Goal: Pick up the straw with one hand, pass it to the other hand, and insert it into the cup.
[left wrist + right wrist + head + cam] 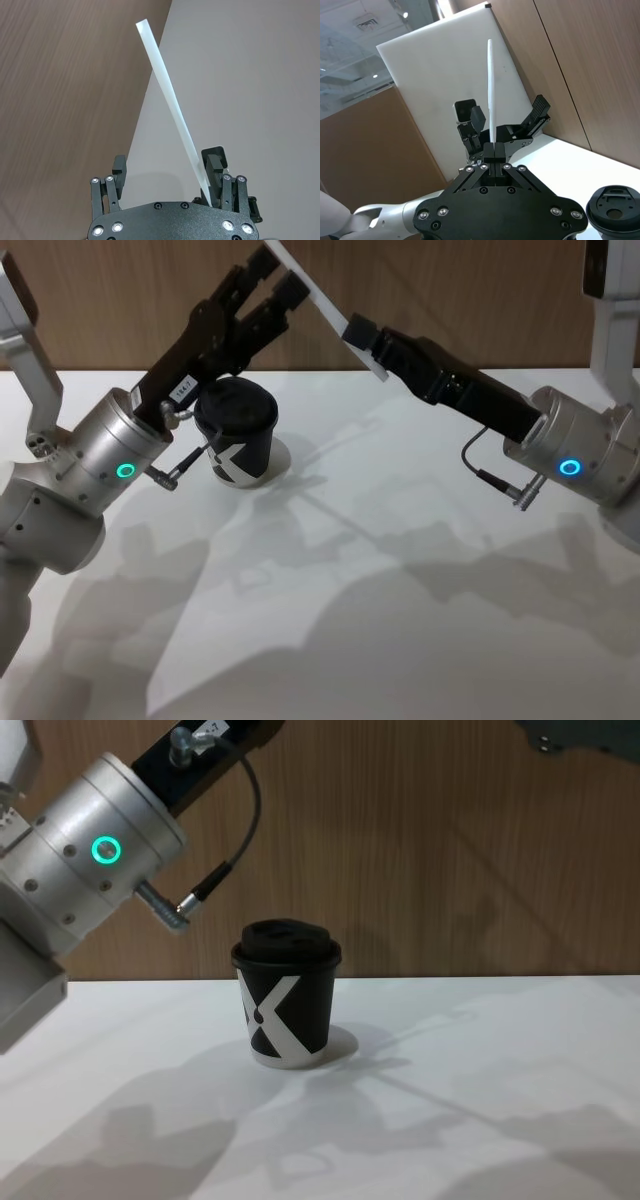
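Jaws, right gripper (362, 338): pressed together on the straw (325, 308), pinching it near its lower end.
Jaws, left gripper (272, 280): spread wide apart, one on each side of the straw's upper part, and not clamped on it.
Straw: up in the air and slanted, running between the two grippers. In the left wrist view it lies close against one finger (216, 167), and I cannot tell if they touch.
Cup (240, 435): upright on the white table (400, 590), under the left gripper and below the straw.
Arms: both raised, meeting above the table.
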`<state>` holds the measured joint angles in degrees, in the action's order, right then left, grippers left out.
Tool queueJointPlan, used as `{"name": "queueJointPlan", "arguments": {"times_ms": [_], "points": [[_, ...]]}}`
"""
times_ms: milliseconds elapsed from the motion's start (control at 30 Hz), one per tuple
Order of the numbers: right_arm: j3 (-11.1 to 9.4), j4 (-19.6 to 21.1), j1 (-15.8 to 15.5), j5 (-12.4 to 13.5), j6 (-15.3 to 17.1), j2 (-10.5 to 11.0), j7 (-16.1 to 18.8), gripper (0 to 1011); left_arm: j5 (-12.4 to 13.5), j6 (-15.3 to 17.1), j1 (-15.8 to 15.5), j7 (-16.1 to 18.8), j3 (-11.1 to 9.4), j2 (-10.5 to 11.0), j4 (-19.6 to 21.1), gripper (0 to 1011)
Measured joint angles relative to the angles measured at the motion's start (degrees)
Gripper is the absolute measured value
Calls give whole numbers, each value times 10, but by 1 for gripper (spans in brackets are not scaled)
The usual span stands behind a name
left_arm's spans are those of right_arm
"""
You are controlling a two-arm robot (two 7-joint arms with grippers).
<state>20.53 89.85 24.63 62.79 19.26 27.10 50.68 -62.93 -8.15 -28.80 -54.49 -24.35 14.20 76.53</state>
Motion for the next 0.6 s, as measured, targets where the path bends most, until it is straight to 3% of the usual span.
{"name": "queueJointPlan", "arguments": {"times_ms": [600], "points": [[0,0,0,0,0,0,0,4,-20,5,-22,-22,-11,-10,-21,1003]]}}
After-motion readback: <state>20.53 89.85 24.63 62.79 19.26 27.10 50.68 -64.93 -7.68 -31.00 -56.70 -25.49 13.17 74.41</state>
